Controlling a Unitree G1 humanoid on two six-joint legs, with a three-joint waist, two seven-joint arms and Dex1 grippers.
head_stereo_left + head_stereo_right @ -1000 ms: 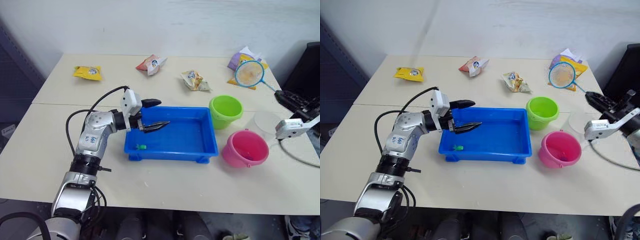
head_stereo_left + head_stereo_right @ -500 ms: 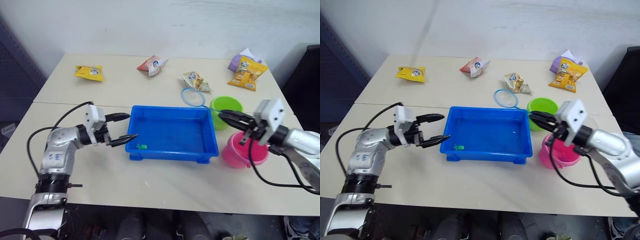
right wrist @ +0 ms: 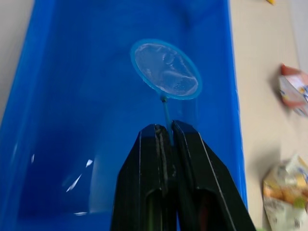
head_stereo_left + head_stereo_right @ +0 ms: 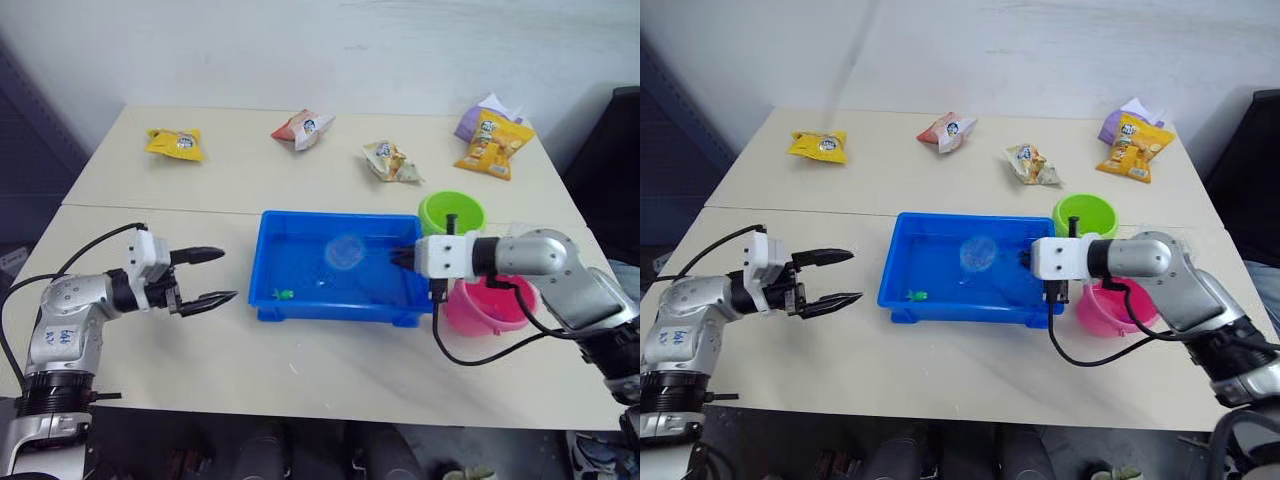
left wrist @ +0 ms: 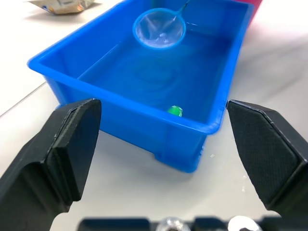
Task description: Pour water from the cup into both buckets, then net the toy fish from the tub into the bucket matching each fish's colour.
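Right gripper [image 3: 165, 129] clenched on light-blue-rimmed mesh net [image 3: 166, 69] over shallow blue plastic tub [image 4: 275, 305] — left gripper [image 4: 216, 276] spread, released, beside it.

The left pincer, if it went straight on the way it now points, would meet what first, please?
Probably the near wall of the tub: the open left pincer points straight at it across bare table, though the depth is hard to judge.

Head stereo pair looks down over the table; both wrist cameras closely share the tub [image 5: 144, 126].
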